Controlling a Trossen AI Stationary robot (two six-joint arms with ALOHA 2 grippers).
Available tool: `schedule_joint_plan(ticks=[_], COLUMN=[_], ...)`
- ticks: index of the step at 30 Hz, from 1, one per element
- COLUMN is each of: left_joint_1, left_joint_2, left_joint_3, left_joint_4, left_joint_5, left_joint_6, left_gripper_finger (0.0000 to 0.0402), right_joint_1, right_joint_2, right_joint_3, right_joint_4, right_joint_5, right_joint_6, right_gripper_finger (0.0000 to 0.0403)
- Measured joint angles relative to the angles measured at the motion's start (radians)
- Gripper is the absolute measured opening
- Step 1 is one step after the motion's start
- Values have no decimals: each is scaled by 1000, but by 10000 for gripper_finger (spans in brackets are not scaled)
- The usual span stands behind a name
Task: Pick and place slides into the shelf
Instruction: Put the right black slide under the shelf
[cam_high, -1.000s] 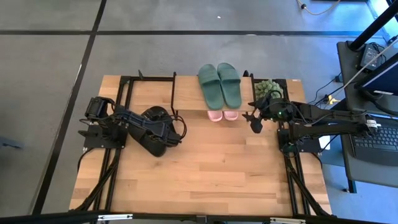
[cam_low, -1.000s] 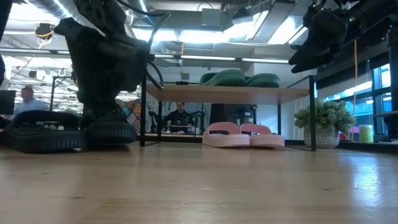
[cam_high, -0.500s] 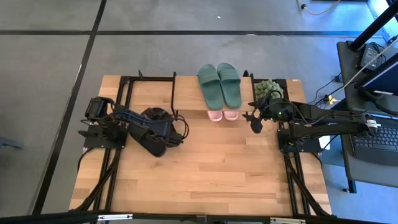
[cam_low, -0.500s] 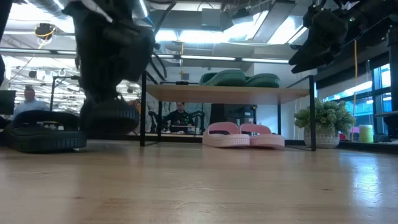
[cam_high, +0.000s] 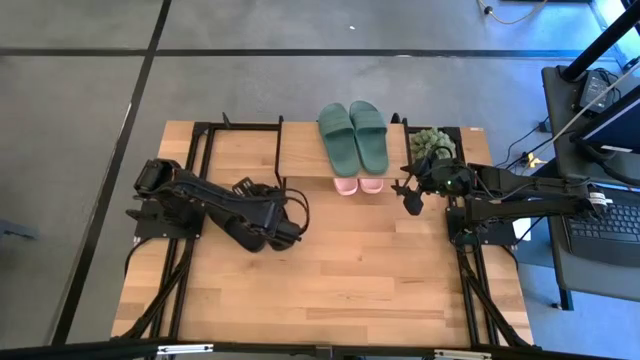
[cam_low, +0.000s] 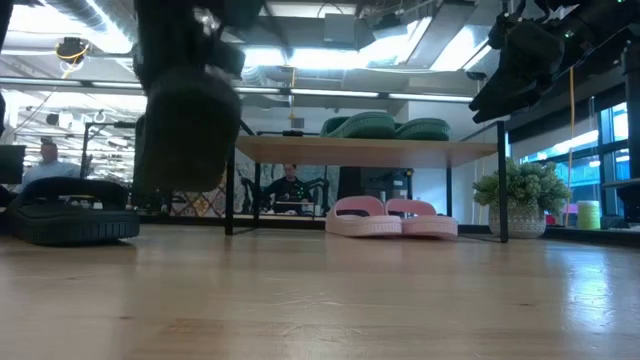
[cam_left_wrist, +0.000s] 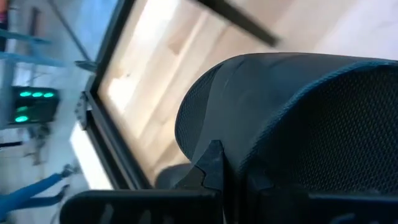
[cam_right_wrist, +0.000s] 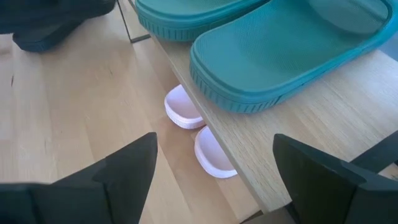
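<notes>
**Two black slides left, one of them lifted**

High view: the left claw (cam_high: 272, 226) sits over the tabletop (cam_high: 340, 290) just in front of the shelf's left end, with a black slide (cam_high: 262, 232) dark beneath it. The shelf (cam_high: 305, 155) carries the green pair (cam_high: 353, 136) on its top board, and the heels of the pink pair (cam_high: 358, 185) peep out from under its front edge. The right claw (cam_high: 409, 192) hangs beside the shelf's right end, near a small potted plant (cam_high: 431, 143).

Low view: the carried black slide (cam_low: 185, 125) hangs clear of the tabletop, tilted toe-down, left of the shelf's front leg. A second black slide (cam_low: 72, 215) lies flat on the tabletop further left. The pink pair (cam_low: 392, 217) rests under the board, the green pair (cam_low: 385, 126) on it. People sit in the room behind.

Left wrist view: the claw is clamped on the black slide (cam_left_wrist: 292, 124), whose textured strap fills about the right half of the frame.

Right wrist view: the right claw's fingers (cam_right_wrist: 124, 168) stand wide apart and empty, above the shelf's edge.

Judgement: the carrying step is in hand. Next, the slide likely needs swinging toward a free part of the shelf, levelling, then lowering clear of the metal legs.
</notes>
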Motion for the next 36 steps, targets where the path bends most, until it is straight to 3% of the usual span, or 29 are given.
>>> schedule_joint_plan(ticks=[7,13,19,24,36], left_joint_1=[-85,-140,-141,-108,24], left_joint_2=[0,0,19,95,299], left_joint_3=[164,247,249,249,247], left_joint_4=[27,179,387,443,507], left_joint_5=[125,191,103,28,-96], left_joint_6=[77,192,384,551,599], left_gripper_finger=[3,5,3,3,3], right_joint_1=[0,0,0,0,0], right_joint_2=[0,0,0,0,0], right_joint_3=[0,0,0,0,0], right_joint_4=[1,2,2,2,1], right_joint_5=[0,0,0,0,0], right_joint_6=[-9,-37,-55,-55,-55], right_gripper_finger=[320,320,320,320,320])
